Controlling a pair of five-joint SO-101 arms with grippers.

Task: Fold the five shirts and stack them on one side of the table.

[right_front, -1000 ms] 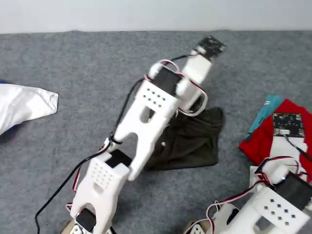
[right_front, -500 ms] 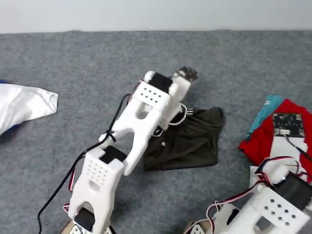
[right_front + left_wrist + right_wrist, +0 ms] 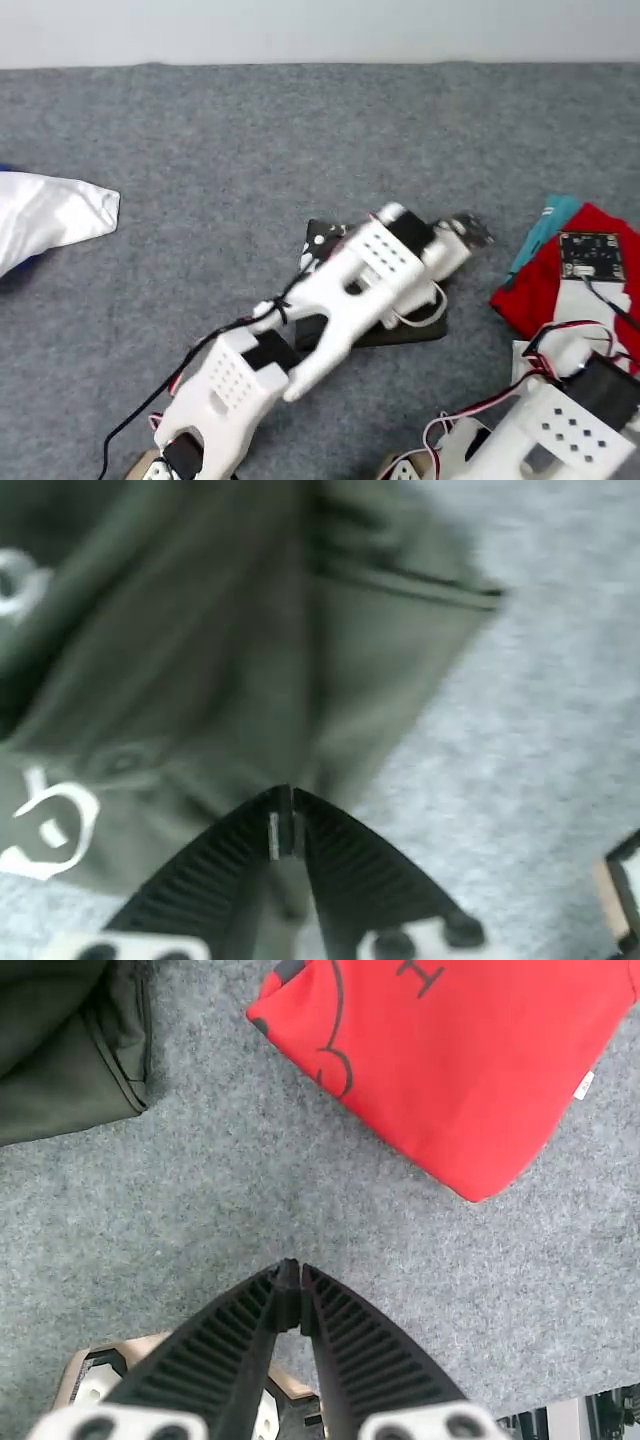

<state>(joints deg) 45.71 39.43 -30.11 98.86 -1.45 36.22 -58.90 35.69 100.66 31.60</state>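
A dark olive shirt lies folded mid-table, with my left arm stretched low across it towards the right. In the left wrist view my left gripper is shut, its tips down at the shirt's cloth near a fold ridge. A folded red shirt lies at the right edge on a teal one. My right gripper is shut over bare carpet, with the red shirt and the olive shirt's corner beyond it. A white shirt lies loose at the far left.
Grey carpet covers the table, with open room across the back and the left middle. My right arm stands at the front right corner, beside the red shirt. A pale wall runs along the far edge.
My left arm has come down from above the olive shirt's far edge and swung right, and now lies low across the shirt. The right arm has kept still.
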